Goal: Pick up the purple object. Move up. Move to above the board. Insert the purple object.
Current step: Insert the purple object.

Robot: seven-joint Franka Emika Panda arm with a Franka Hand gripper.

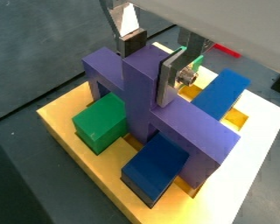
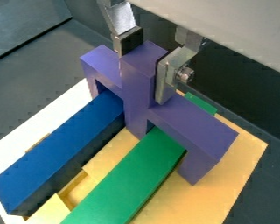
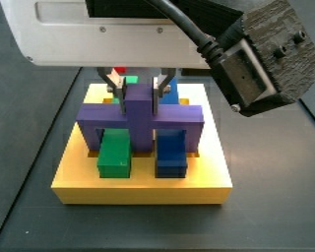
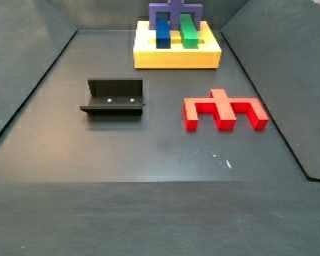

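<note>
The purple object (image 1: pixel 166 114) sits on the yellow board (image 1: pixel 66 127), its crossbar spanning the green bar (image 1: pixel 101 121) and the blue bar (image 1: pixel 154 162). Its legs are not yet down in the board. The gripper (image 1: pixel 152 52) is above the board with its silver fingers pressed against both sides of the upright central post, shut on it. Both wrist views show this grip, as with the gripper (image 2: pixel 149 54) on the purple object (image 2: pixel 143 83). In a side view the gripper (image 3: pixel 143 95) stands over the purple object (image 3: pixel 138 120) and the board (image 3: pixel 141 187).
A red block (image 4: pixel 223 110) lies on the dark floor in front of the board (image 4: pixel 176 58). The fixture (image 4: pixel 113 97) stands left of the red block. Dark walls rise along the floor's edges.
</note>
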